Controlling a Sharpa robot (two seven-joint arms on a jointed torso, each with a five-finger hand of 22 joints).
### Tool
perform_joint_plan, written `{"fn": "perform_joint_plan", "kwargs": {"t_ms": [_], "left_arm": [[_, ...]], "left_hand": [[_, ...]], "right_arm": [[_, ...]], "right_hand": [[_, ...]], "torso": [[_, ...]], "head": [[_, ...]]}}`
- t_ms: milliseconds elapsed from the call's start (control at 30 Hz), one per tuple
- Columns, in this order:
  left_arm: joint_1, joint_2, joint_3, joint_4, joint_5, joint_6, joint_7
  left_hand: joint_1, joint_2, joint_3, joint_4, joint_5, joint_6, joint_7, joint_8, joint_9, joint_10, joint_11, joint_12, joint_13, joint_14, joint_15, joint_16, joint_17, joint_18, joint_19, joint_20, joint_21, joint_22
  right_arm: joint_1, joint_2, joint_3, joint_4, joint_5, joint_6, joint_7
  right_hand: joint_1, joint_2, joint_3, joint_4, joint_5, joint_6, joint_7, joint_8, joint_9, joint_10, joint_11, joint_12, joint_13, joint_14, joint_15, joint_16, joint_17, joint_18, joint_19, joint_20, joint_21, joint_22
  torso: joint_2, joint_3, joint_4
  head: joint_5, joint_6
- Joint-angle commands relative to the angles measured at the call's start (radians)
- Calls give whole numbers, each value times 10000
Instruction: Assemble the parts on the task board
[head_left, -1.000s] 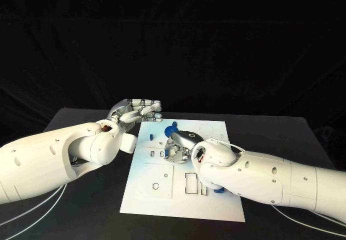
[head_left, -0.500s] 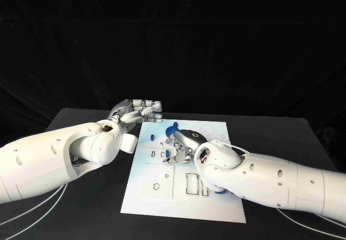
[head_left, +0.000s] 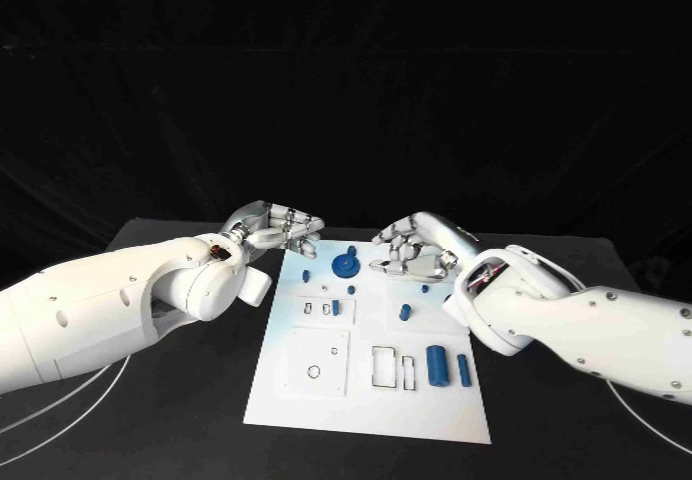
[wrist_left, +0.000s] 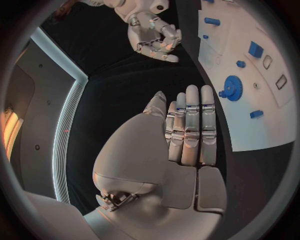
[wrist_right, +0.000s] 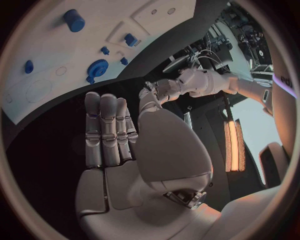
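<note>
- The white rectangular task board (head_left: 310, 400) lies flat in the middle of the black table (head_left: 577, 420), its long side running away from the robot.
- The left hand (head_left: 274, 228) hangs over the table just beside the board's far left corner. Its fingers (wrist_left: 190, 130) lie straight and pressed side by side in the left wrist view, and they hold nothing.
- The right hand (head_left: 415, 246) hangs above the board's far right part, clear of the surface (no part is in it). Its fingers (wrist_right: 106, 132) also lie straight and close together in the right wrist view.
- The two hands face each other across the far end of the board, well apart.
- A blue round gear-shaped part (head_left: 346, 265) sits on the board near its far edge, between the two hands; a small blue peg (head_left: 309, 272) lies just to its left.
- A short blue block (head_left: 333, 308) stands at the small rectangular slots left of centre.
- A blue upright piece (head_left: 405, 312) and a small blue dot-like part (head_left: 424, 290) lie right of centre.
- Two larger blue bars (head_left: 437, 360) stand side by side near the board's right edge, next to an outlined rectangular recess (head_left: 381, 366).
- A square white plate with an oval hole (head_left: 315, 366) sits on the near left part of the board.
</note>
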Motion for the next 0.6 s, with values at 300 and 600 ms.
{"fn": "perform_joint_plan", "kwargs": {"t_ms": [300,600], "left_arm": [[31,688,-7,-795,-4991,2604,-3370],[576,1540,-274,-1434,-7759,4099,-5356]], "left_hand": [[-1804,76,-203,306,10,314,-353,190,580,11,-428,2365,2322,1755,-566,9636,9256,-291,1658,-785,5254,4824],[-3488,707,-1297,333,-20,530,-797,1267,1895,298,-818,7497,7400,2637,-936,11935,12112,-877,3251,-1154,8016,8998]], "right_arm": [[251,-1628,-16,473,6441,1081,3036],[254,-2217,-19,453,6919,615,3050]], "right_hand": [[901,47,649,47,28,715,21,-228,-201,1668,108,-3796,-3962,171,158,-4571,-2680,91,84,266,-3047,-2604],[901,-169,798,-73,199,557,215,-519,-210,1789,294,-4533,-4817,450,330,-5785,-3308,107,333,320,-3720,-3344]], "torso": [[-350,104,-15],[-443,177,-91]], "head": [[82,-244],[168,-341]]}}
